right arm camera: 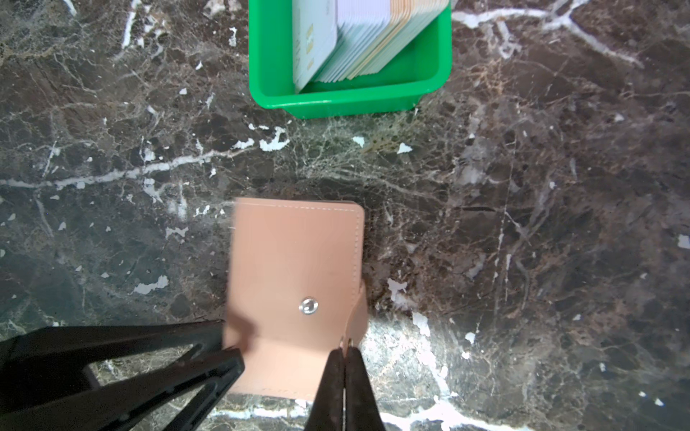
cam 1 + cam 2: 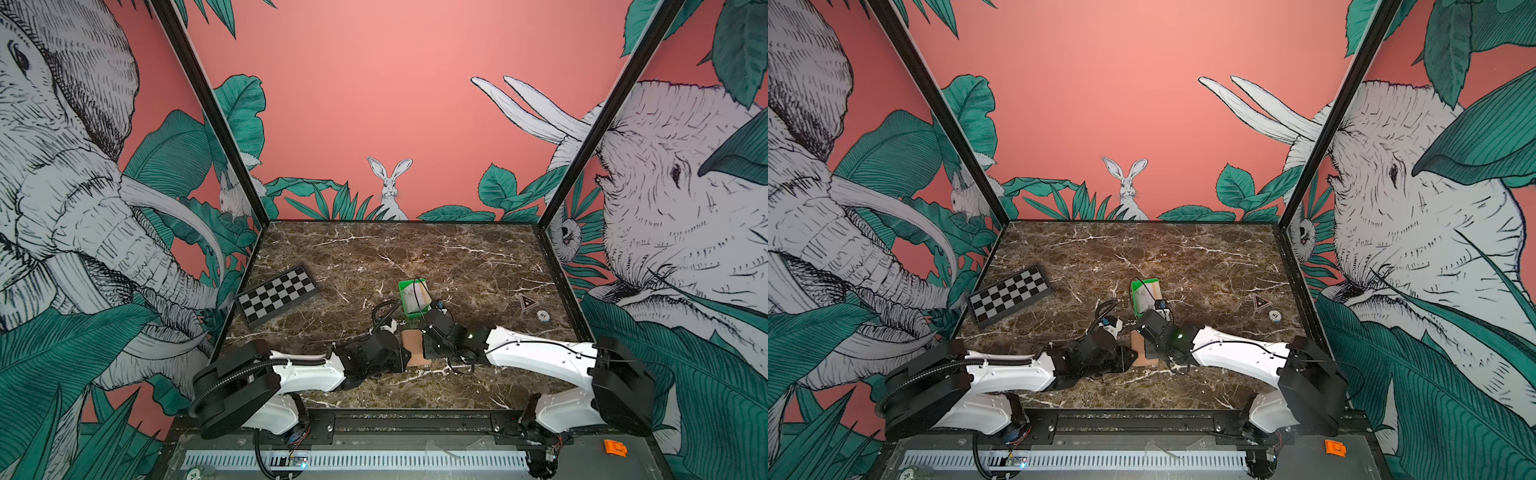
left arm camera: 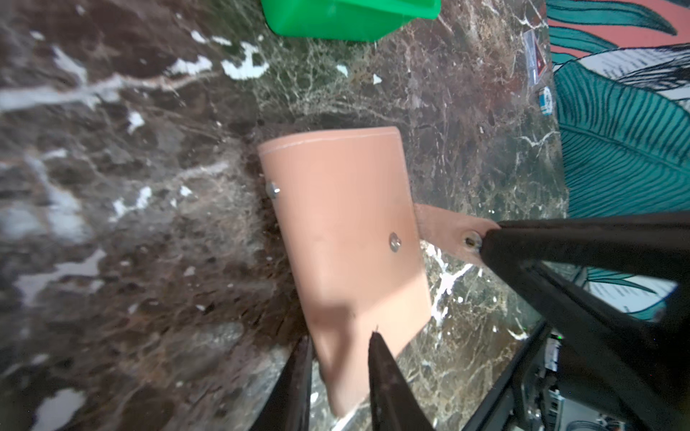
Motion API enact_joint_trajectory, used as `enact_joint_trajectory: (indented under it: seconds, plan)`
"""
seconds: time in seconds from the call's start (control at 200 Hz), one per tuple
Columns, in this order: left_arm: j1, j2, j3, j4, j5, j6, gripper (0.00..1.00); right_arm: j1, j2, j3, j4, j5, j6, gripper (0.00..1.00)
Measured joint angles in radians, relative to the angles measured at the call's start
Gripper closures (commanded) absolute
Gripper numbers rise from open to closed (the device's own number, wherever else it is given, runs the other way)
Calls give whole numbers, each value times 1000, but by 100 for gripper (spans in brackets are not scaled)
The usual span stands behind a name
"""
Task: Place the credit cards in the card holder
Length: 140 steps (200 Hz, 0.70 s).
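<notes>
The card holder (image 1: 295,261) is a tan wallet lying closed on the marble table, between the two grippers (image 2: 413,349). My right gripper (image 1: 345,345) is shut on the tip of its snap strap (image 3: 448,227), which is pulled out to one side. My left gripper (image 3: 339,336) straddles the opposite edge of the wallet with its jaws a little apart, so it is open. The credit cards (image 1: 358,37) stand as a stack on edge in a green tray (image 1: 347,100) just beyond the wallet; both top views show them (image 2: 415,297) (image 2: 1148,297).
A folded checkerboard (image 2: 276,295) lies at the left of the table. A round poker chip (image 2: 542,316) and a triangular sticker (image 2: 527,302) sit at the right. Walls close in the table on three sides.
</notes>
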<state>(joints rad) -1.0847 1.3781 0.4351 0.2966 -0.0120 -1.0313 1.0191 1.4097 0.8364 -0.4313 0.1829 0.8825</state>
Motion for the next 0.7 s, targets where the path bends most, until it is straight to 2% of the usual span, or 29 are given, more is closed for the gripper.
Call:
enact_joint_trajectory:
  seconds: [0.24,0.7]
  plan:
    - [0,-8,-5,19,3,-2,46,0,-23,0,-1,0,0,100]
    - [10,-53,-5,21,40,15,16,10,-96,0,-29,3,-15,100]
